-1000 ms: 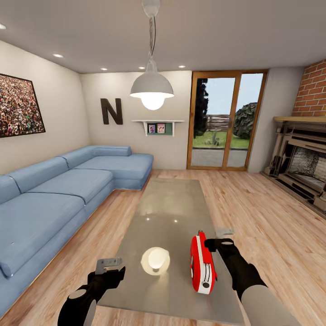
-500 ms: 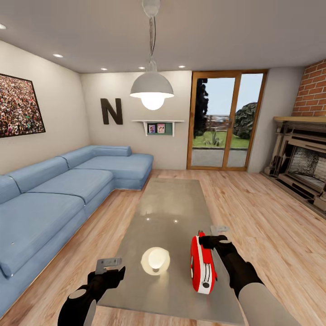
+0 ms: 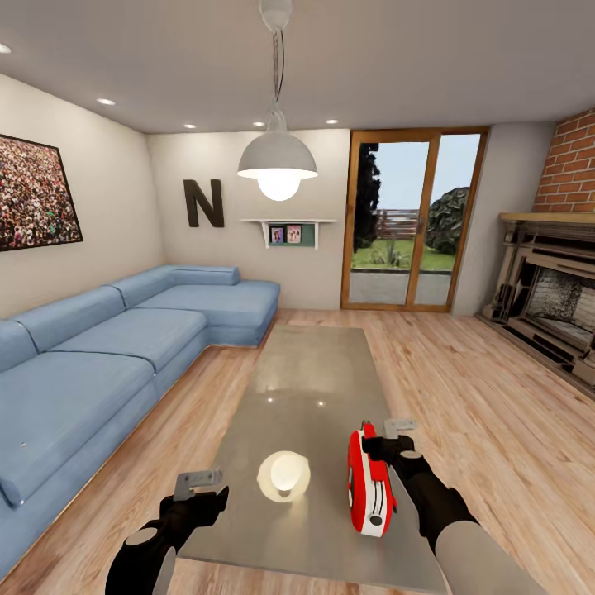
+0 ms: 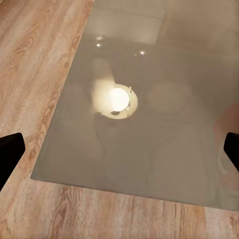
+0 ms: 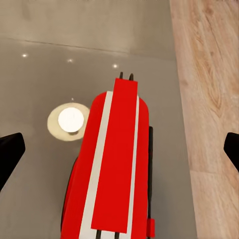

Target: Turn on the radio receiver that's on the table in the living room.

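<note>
**Head view: you're at the radio, but the switch is not yet made**

Head view puts you in the living room, parked at the near end of the long grey glossy surface [image 3: 306,364], with the blue corner sofa [image 3: 124,347] on your left side and the brick fireplace [image 3: 554,289] on your right. The approach is done. The red radio receiver [image 3: 368,483] stands on its edge near the surface's near right corner, just beside the reflection of the pendant lamp [image 3: 278,161].

Your right pincer [image 3: 388,440] sits at the radio's far top corner, touching it or very close; you cannot tell from here which. In the right wrist view the red-and-white top edge of the radio [image 5: 114,169] runs straight down the middle between the two dark fingertips [image 5: 10,149], which stand wide apart, so that pincer is open and grips nothing.

Your left pincer [image 3: 198,489] hovers at the surface's near left edge, well apart from the radio; the left wrist view shows its fingertips [image 4: 10,149] spread wide over bare grey top [image 4: 149,149], holding nothing.

What's left, by my reading: make contact with the control. Nothing visible shows the radio is on.
</note>
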{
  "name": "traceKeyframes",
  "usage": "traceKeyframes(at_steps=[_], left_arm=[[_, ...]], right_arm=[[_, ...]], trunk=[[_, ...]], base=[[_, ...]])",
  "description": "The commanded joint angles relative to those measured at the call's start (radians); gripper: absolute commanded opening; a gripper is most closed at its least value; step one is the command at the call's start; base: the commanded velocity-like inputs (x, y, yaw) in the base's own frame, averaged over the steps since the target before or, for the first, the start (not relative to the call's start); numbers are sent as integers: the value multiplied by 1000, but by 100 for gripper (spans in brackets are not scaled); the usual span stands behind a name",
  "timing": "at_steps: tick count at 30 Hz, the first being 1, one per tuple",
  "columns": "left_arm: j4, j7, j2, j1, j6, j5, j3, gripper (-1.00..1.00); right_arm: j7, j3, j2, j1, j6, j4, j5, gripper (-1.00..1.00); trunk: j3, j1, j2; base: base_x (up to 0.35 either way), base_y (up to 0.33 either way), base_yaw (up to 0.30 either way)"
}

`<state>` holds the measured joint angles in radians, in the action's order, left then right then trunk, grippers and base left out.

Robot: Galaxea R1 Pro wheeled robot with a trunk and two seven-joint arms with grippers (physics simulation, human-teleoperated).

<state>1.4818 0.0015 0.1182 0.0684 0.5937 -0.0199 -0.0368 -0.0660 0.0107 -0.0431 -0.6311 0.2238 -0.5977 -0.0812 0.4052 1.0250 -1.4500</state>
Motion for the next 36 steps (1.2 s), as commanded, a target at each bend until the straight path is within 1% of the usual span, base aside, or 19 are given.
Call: traceKeyframes(at_steps=[1,11,20,33,36], left_arm=[[0,0,0,0,0,0,0,100],[0,0,0,0,0,-1,0,100],[0,-1,0,0,0,-1,0,100],[0,0,0,0,0,-1,0,100],[0,0,0,-1,0,-1,0,100]], right_arm=[[0,0,0,0,-3,2,1,100],[0,0,0,0,-7,4,1,100],[0,1,0,0,-7,5,1,100],[0,3,2,0,-9,17,2,100],[-1,-2,2,0,-30,21,-4,100]], trunk=[[0,0,0],[0,0,0],[0,0,0],[0,0,0],[0,0,0]], base=[[0,0,0],[2,0,0],[163,0,0],[10,0,0],[0,0,0]])
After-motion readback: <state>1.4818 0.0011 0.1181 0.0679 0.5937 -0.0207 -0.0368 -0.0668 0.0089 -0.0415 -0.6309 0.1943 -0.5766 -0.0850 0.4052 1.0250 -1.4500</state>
